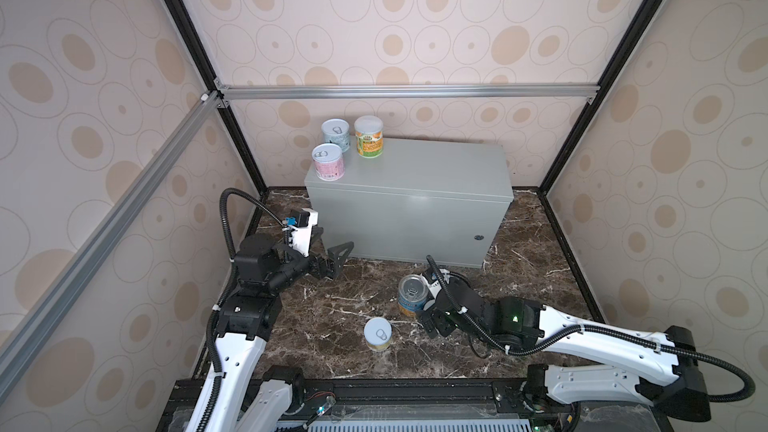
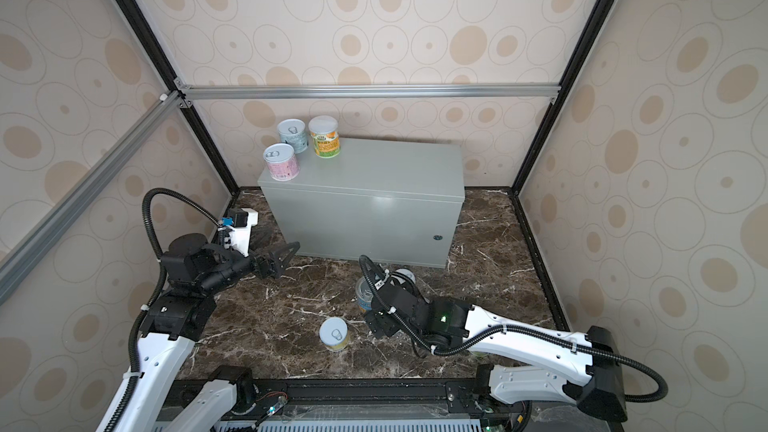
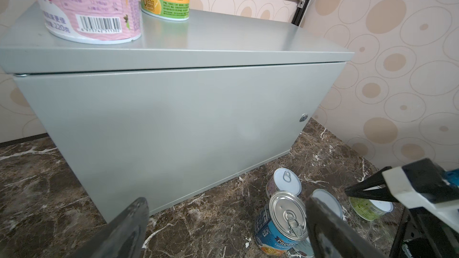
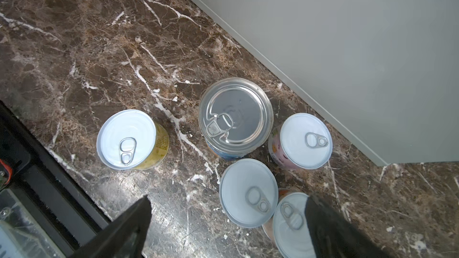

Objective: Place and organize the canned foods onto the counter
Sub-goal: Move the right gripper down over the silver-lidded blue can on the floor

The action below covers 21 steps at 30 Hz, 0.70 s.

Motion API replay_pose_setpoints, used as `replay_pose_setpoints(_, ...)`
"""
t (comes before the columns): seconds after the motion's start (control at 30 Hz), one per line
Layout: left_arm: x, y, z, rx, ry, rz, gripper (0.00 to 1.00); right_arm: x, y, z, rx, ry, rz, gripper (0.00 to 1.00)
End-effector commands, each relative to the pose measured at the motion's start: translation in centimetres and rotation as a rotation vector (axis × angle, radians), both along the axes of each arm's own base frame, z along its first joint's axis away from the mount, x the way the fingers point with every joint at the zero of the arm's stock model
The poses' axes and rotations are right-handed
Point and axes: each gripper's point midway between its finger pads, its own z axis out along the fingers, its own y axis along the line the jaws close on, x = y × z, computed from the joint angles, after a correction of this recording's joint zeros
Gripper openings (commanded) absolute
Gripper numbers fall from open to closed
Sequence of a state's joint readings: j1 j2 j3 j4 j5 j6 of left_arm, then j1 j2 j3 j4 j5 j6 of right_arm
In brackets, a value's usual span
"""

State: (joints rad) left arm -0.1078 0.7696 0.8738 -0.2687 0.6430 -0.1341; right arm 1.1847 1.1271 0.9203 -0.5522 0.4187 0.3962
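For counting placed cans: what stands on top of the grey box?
On the grey box, left end: pink can, pale blue can, green can, all upright. Nothing hides its top.

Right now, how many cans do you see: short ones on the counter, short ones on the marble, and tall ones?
Short cans on the counter: 3 (pink can, grey-blue can, peach can)
Short cans on the marble: 5 (yellow can, pale pink can, lid-only can, orange can, green can)
Tall blue can: 1
Total: 9

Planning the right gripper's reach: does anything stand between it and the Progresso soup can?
Yes. A short pale-lidded can stands between the open right gripper and the Progresso soup can, close beside it.
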Motion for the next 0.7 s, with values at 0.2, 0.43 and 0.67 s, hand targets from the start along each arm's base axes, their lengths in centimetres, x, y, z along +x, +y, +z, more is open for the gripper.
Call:
replay_pose_setpoints(0.2,0.7,-1.0,0.5,-0.019,-0.020,-0.052,0.98,2.5,1.8,-3.0,0.067,0.057,-0.158,1.00)
replay_pose_setpoints(0.43,1.5,-1.2,0.9,-0.018,-0.022,-0.065,0.98,4.6,1.8,-5.9,0.090,0.134,-0.223,1.00)
replay_pose_setpoints(0.67,1.7,-1.2,1.1,-0.020,-0.032,-0.064,0.98,5.5,3.2,-7.8,0.076,0.167,-0.207,1.00)
